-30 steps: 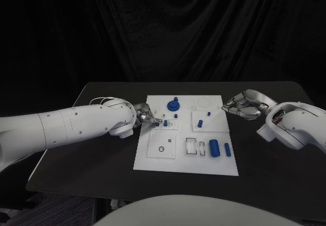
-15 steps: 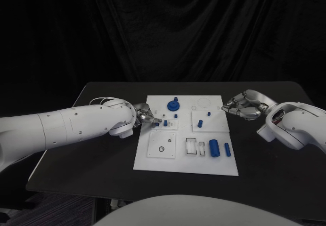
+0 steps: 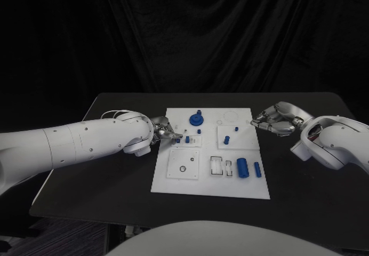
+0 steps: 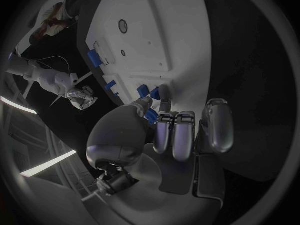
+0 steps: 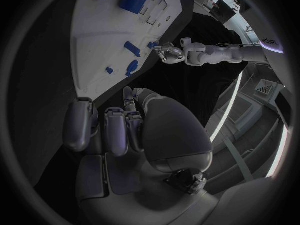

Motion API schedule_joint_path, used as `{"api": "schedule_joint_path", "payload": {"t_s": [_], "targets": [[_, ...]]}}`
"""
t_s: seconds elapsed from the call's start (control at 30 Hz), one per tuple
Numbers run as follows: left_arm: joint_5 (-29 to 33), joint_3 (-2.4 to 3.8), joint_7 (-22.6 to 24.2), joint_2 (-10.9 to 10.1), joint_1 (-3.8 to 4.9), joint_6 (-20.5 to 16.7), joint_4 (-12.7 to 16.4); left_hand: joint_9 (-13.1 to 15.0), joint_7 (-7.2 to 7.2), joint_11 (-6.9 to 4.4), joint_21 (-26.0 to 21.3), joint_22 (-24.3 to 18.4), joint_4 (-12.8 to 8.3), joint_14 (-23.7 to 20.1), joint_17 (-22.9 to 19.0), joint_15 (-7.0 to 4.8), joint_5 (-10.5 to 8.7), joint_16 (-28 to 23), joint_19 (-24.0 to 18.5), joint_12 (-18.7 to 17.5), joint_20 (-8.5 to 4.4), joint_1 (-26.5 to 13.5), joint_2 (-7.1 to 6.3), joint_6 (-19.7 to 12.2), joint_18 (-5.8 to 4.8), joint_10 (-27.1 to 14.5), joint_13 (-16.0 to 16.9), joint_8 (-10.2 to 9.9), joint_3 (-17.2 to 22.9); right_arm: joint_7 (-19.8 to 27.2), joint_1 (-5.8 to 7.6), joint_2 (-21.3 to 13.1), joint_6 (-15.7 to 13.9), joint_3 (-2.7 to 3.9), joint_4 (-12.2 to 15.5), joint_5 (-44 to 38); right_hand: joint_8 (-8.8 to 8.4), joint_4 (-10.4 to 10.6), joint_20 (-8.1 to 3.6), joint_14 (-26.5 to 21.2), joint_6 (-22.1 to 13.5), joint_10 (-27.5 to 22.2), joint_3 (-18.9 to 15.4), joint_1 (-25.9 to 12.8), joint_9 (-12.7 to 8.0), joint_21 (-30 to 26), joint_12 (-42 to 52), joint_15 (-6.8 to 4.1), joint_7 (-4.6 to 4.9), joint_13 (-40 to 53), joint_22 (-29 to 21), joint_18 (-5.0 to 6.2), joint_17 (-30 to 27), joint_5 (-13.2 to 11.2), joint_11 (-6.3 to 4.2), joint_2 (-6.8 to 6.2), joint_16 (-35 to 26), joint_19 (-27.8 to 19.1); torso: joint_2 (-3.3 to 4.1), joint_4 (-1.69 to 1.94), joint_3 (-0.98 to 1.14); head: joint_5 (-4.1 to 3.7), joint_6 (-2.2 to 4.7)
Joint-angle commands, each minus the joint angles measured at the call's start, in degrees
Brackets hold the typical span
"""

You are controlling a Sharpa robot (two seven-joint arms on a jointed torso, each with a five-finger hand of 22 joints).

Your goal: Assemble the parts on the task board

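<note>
my left hand (image 3: pixel 163 132) sits at the left edge of the task board (image 3: pixel 177 181), fingertips (image 4: pixel 164 91) above the white plate right by a small blue part (image 3: pixel 187 140). from my left wrist the fingers reach in around that little blue piece, but i cannot tell whether i've actually got hold of it. my right hand (image 3: pixel 275 119) hangs just off the board's right edge, fingers curled in, nothing in them, not touching the plate. on the board: a blue round part (image 3: pixel 196 118) near the far end, a blue peg (image 3: pixel 227 140) mid-board, and a fat blue cylinder (image 3: pixel 242 167) beside a slimmer blue bar (image 3: pixel 257 169) toward the near right.
</note>
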Motion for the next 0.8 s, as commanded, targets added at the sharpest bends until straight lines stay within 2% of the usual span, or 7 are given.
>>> {"api": "schedule_joint_path", "payload": {"t_s": [0.03, 0.13, 0.27, 0.3, 0.43, 0.63, 0.8], "targets": [[-0.21, -0.42, 0.39, 0.01, -0.69, 0.43, -0.29, 0.67, 0.84, 0.29, -0.22, 5.05, 0.28, 5.85, 15.09, 0.45, 0.25, 0.15, -0.14, 0.21, 0.26, 0.41, 0.30, -1.36, 0.39, 6.08, 15.09, 0.57, -0.54, -0.92, -0.17, 0.00, 0.39, 0.05, -0.03, -0.20, -0.33, -0.47, 0.16, 2.66, -0.33, -0.40, 0.01, 0.61, 0.08, -0.40, -0.27, -0.07, 0.12, 6.17, 5.46, 0.28, 2.50, 0.10, 0.08, -0.17, -0.19, 0.00, -0.04, -0.02, 0.02, 0.03, 0.01], [-0.21, -0.42, 2.27, -0.07, -0.71, -1.67, -0.30, 2.22, 0.85, 0.32, -0.16, 5.30, 3.63, 5.85, 15.09, 0.50, -2.72, 0.15, 0.01, 0.21, 0.29, -1.67, 0.50, -2.11, 0.35, 6.08, 15.09, 1.94, -3.20, -0.91, -0.18, -0.03, 0.39, 0.05, -0.04, -0.21, -0.33, -0.47, 0.16, 2.66, -0.33, -0.40, 0.01, 0.61, 0.08, -0.40, -0.27, -0.07, 0.12, 6.17, 5.46, 0.28, 2.50, 0.10, 0.08, -0.17, -0.19, 0.00, -0.03, -0.02, 0.03, 0.01, 0.01], [-0.21, -0.42, 4.77, -0.23, -0.72, -4.77, -0.32, 3.71, 0.71, 0.25, 0.08, 5.67, 4.23, 5.85, 15.09, 0.34, -5.04, 0.15, 0.31, 0.21, 0.28, -3.64, 1.14, -2.30, 0.25, 6.08, 15.09, 3.42, -6.01, -0.90, -0.18, -0.07, 0.42, 0.05, -0.05, -0.21, -0.33, -0.47, 0.16, 2.66, -0.33, -0.40, 0.01, 0.61, 0.08, -0.40, -0.27, -0.07, 0.12, 6.17, 5.46, 0.28, 2.50, 0.10, 0.08, -0.17, -0.19, 0.00, -0.02, -0.03, 0.01, 0.00, 0.01], [-0.21, -0.42, 5.64, -0.32, -0.72, -5.96, -0.30, 4.68, 0.59, 0.12, 0.45, 6.01, 4.30, 5.85, 15.09, 0.31, -7.31, 0.15, 0.65, 0.21, 0.16, -6.99, 1.20, -2.05, 0.16, 6.08, 15.09, 4.40, -8.61, -0.90, -0.18, -0.10, 0.42, 0.05, -0.03, -0.21, -0.33, -0.47, 0.16, 2.66, -0.33, -0.40, 0.01, 0.61, 0.08, -0.40, -0.27, -0.07, 0.12, 6.17, 5.46, 0.28, 2.50, 0.10, 0.08, -0.17, -0.19, 0.00, -0.03, -0.04, 0.02, 0.00, 0.01], [-0.21, -0.41, 8.25, -0.69, -0.72, -9.87, -0.08, 6.67, 0.32, -0.12, 0.88, 6.53, 4.28, 5.85, 15.09, 0.10, -8.73, 0.15, 1.12, 0.21, -0.03, -8.86, 2.42, -2.29, 0.02, 6.08, 15.09, 6.31, -12.40, -0.88, -0.19, -0.27, 0.37, 0.05, 0.04, -0.21, -0.33, -0.47, 0.16, 2.66, -0.33, -0.40, 0.01, 0.61, 0.08, -0.40, -0.27, -0.07, 0.12, 6.17, 5.46, 0.28, 2.50, 0.10, 0.08, -0.17, -0.19, 0.00, -0.01, -0.04, 0.02, 0.03, 0.01], [-0.45, -0.40, 11.37, -1.82, -0.60, -15.83, 1.11, 9.31, -0.27, -0.65, 1.80, 7.44, 4.11, 5.85, 15.09, -0.36, -7.74, 0.15, 1.99, 0.21, -0.45, -5.98, 3.34, -2.12, -0.26, 6.08, 15.09, 9.09, -15.45, -0.93, -0.19, -0.49, 0.27, 0.05, 0.08, -0.21, -0.34, -0.49, 0.17, 2.66, -0.35, -0.44, 0.03, 0.52, 0.09, -0.49, -0.30, -0.05, 0.16, 6.11, 5.42, 0.30, 2.51, 0.16, 0.11, -0.19, -0.19, -0.02, 0.03, 0.06, -0.04, -0.44, 0.01], [-2.70, -0.33, 12.81, -2.72, 0.45, -18.63, 1.77, 11.02, -0.59, -0.93, 2.42, 8.05, 3.97, 5.85, 15.09, -0.60, -5.82, 0.15, 2.54, 0.21, -0.70, -2.33, 3.49, -2.35, -0.45, 6.08, 15.09, 10.61, -16.64, -1.03, -0.18, -0.50, 0.16, 0.05, 0.07, -0.21, -0.34, -0.49, 0.17, 2.65, -0.35, -0.46, 0.02, 0.49, 0.09, -0.45, -0.32, -0.05, 0.17, 6.08, 5.44, 0.29, 2.48, 0.17, 0.12, -0.21, -0.20, -0.01, 0.06, 0.04, -0.04, -0.55, 0.01]]}}
